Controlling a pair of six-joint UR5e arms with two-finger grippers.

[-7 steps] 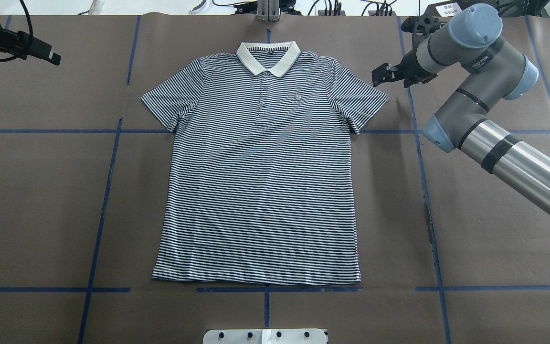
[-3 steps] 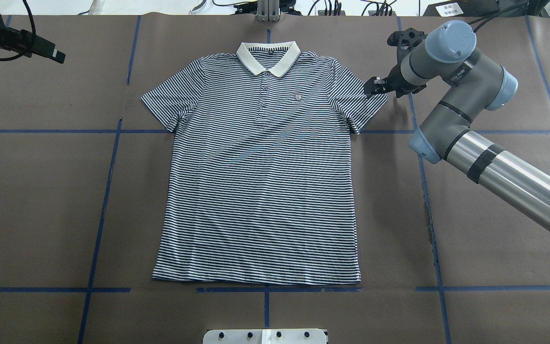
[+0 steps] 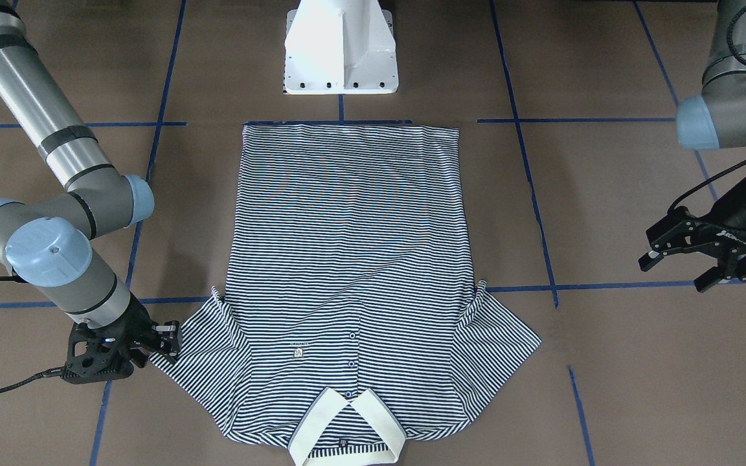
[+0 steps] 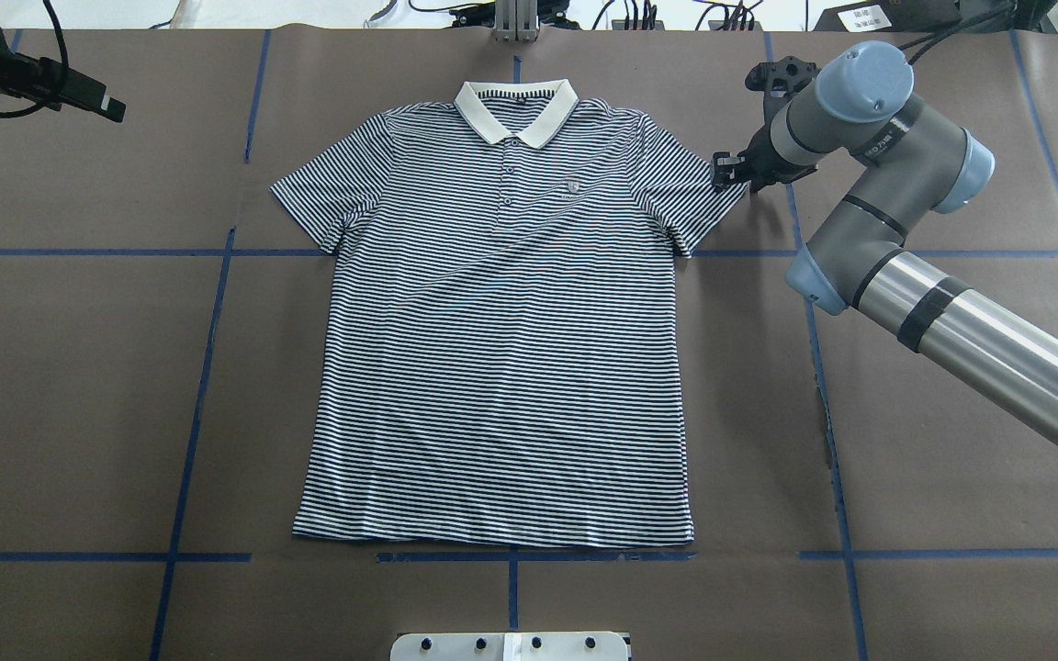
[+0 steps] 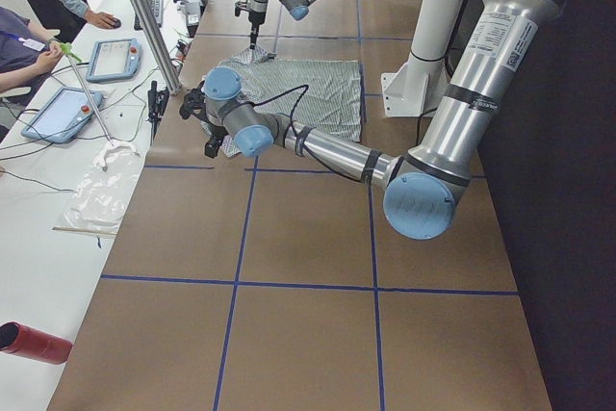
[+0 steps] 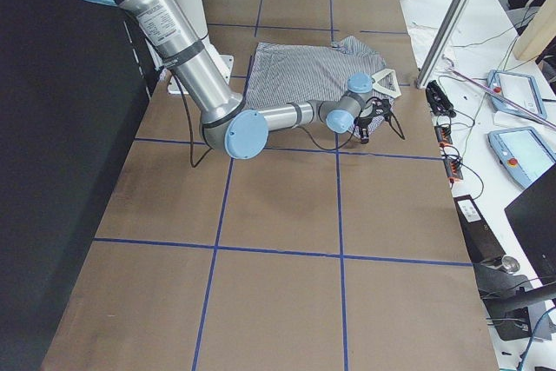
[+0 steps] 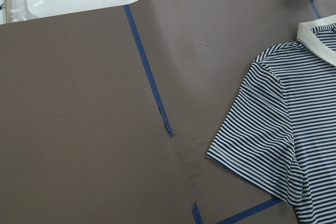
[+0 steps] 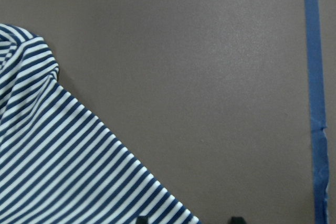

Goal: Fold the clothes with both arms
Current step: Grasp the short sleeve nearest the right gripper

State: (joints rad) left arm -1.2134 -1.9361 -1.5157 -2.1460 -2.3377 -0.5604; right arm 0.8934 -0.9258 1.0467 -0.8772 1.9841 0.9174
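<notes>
The striped polo shirt point(image 4: 501, 349) lies flat and face up on the brown table, cream collar point(image 4: 516, 110) at the far side. My right gripper point(image 4: 726, 172) is low at the outer hem of the shirt's sleeve point(image 4: 694, 197); it also shows in the front-facing view point(image 3: 169, 336). In the right wrist view its fingertips point(image 8: 140, 220) stand apart, open, with the sleeve corner point(image 8: 63, 171) between them. My left gripper point(image 3: 680, 272) is open and empty, well off the other sleeve point(image 7: 262, 129), above bare table.
The white pedestal base point(image 3: 339, 48) stands just behind the shirt's bottom hem. Blue tape lines point(image 4: 208, 367) cross the table. Operators' tablets point(image 5: 96, 60) and cables lie on the white side table beyond the collar. A red cylinder point(image 5: 34, 342) lies there too.
My right gripper has moved in and down toward the shirt, from beside the sleeve to its outer hem. The left gripper has barely shifted. The shirt has not moved.
</notes>
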